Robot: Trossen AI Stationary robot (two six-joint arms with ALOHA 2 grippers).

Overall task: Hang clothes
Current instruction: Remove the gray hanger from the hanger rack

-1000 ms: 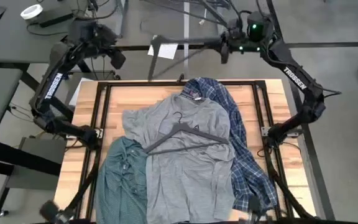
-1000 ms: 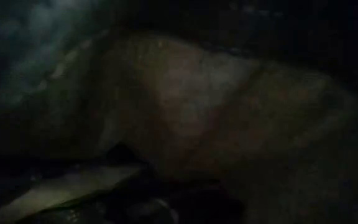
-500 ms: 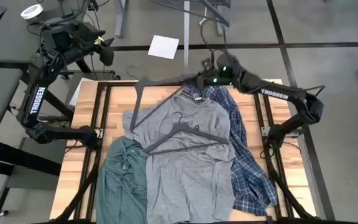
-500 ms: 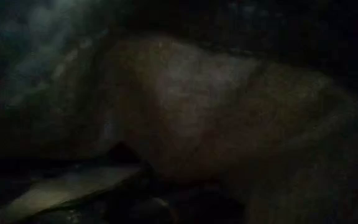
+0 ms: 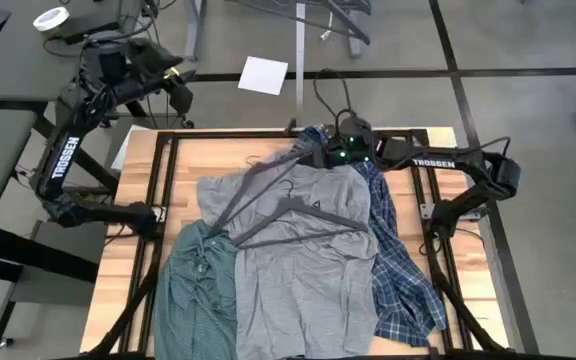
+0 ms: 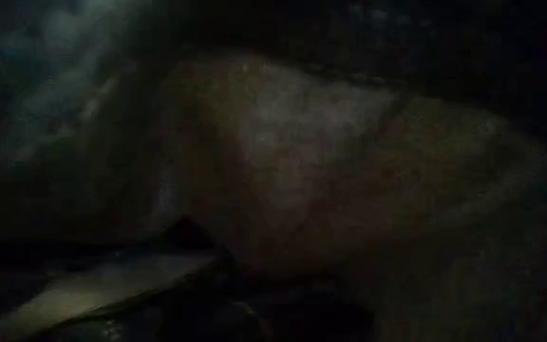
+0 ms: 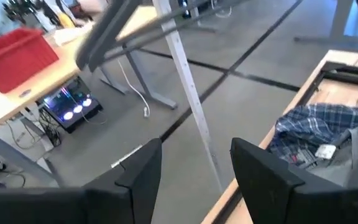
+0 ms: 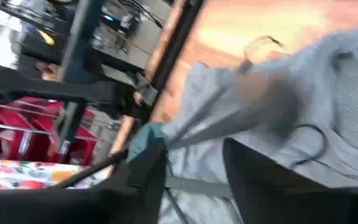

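Note:
A grey tee (image 5: 303,260) lies spread over the middle of the table, overlapping a green shirt (image 5: 198,295) at its left and a plaid shirt (image 5: 398,255) at its right. One dark hanger (image 5: 303,215) lies on the tee's chest. A second dark hanger (image 5: 253,190) slants from the tee's collar toward the green shirt, with my right gripper (image 5: 318,153) open at its far end, low over the collar. My left gripper (image 5: 178,88) hangs open beyond the table's far left corner, with nothing between its fingers (image 7: 194,155). My right gripper is open and has let go of the second hanger. The fingers come from the table's far right, slanting down, roughly along the hanger. The hanger's other end (image 5: 216,222) rests on the tee's left side.
Black frame rails (image 5: 163,200) run along the table's edges. A metal rack's poles (image 7: 185,68) stand beyond the far edge, with a white sheet (image 5: 263,75) on the floor there. Cloth right in front of the low camera darkens the low view (image 6: 283,161).
My right gripper has come from beyond the far edge down to the tee's collar, carrying the second hanger. The hanger, first in the air past the far edge, now slants across the tee's left shoulder with its free end resting on the cloth.

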